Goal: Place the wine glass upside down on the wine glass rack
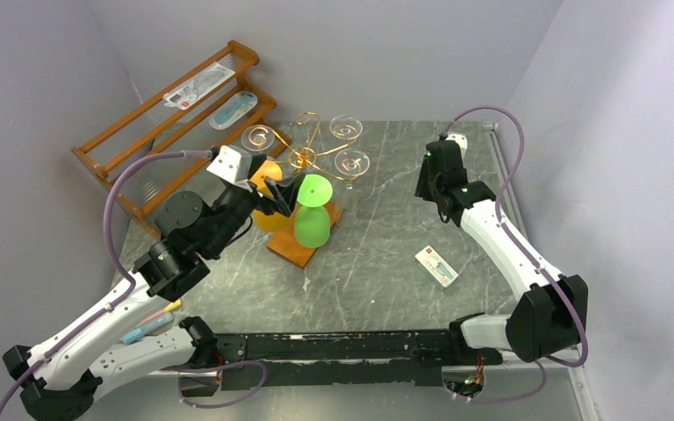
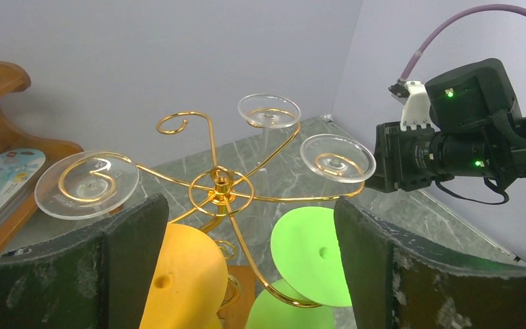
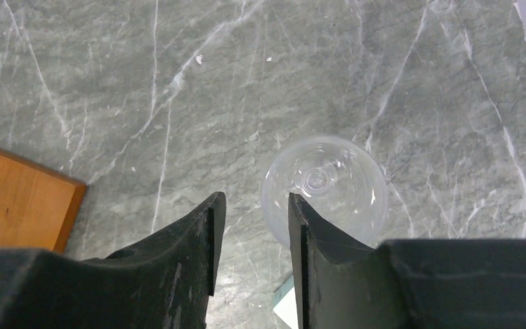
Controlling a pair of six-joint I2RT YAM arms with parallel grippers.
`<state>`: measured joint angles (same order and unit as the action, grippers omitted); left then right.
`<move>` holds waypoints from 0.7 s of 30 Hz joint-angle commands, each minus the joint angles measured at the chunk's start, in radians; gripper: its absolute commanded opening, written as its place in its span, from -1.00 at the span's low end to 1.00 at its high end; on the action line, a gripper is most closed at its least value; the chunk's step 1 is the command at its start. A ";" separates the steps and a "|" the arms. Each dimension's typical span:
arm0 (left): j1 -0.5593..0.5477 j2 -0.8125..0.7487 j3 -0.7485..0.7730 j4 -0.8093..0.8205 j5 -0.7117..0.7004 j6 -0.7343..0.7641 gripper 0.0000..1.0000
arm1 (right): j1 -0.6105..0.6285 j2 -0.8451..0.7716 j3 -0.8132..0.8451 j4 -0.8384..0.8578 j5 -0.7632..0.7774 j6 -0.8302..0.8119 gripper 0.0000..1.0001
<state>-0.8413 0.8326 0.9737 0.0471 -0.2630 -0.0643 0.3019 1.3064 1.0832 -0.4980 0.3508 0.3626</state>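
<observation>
The gold wine glass rack [image 1: 310, 151] stands on its orange-brown wooden base [image 1: 301, 251]. Three clear glasses hang from its scrolls [image 2: 86, 184]. A green glass [image 1: 313, 210] and an orange glass [image 1: 266, 198] hang upside down on the near arms. My left gripper [image 1: 274, 195] is open and empty just in front of them; in the left wrist view [image 2: 250, 205] both coloured feet show between its fingers. My right gripper [image 1: 432, 186] is closing and empty above the table. In the right wrist view [image 3: 255, 199] a clear wine glass [image 3: 329, 185] shows end-on just beside the right finger, not between the jaws.
A stepped wooden slatted shelf [image 1: 175, 114] with packets stands at the back left. A white packet [image 1: 437, 266] lies on the marble table [image 1: 386, 263] at the right. A blue and a yellow-ended pen-like item [image 1: 149, 329] lie by the left arm. Walls close in on both sides.
</observation>
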 commanded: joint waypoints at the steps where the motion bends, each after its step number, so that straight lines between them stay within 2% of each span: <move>1: -0.002 0.002 0.008 0.011 0.027 -0.015 0.88 | -0.011 0.023 0.017 0.007 -0.022 -0.036 -0.20; 4: -0.002 0.003 0.008 0.011 0.028 -0.020 0.88 | -0.015 0.030 0.010 0.016 -0.035 -0.041 -0.36; 8: -0.001 0.010 0.004 0.020 0.053 -0.032 0.87 | -0.017 0.019 -0.019 0.059 -0.126 -0.053 -0.83; 10: -0.002 0.020 0.008 0.021 0.070 -0.039 0.86 | -0.017 0.002 -0.042 0.087 -0.155 -0.052 -1.00; 16: -0.001 0.042 0.022 0.043 0.138 -0.056 0.87 | -0.017 -0.114 -0.098 0.158 -0.197 -0.072 -1.00; 21: -0.001 0.082 0.053 0.089 0.226 -0.101 0.88 | -0.017 -0.336 -0.195 0.313 -0.255 -0.090 -1.00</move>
<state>-0.8413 0.8871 0.9749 0.0666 -0.1322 -0.1181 0.2905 1.1378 0.9432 -0.3649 0.1577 0.2989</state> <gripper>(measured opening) 0.940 0.030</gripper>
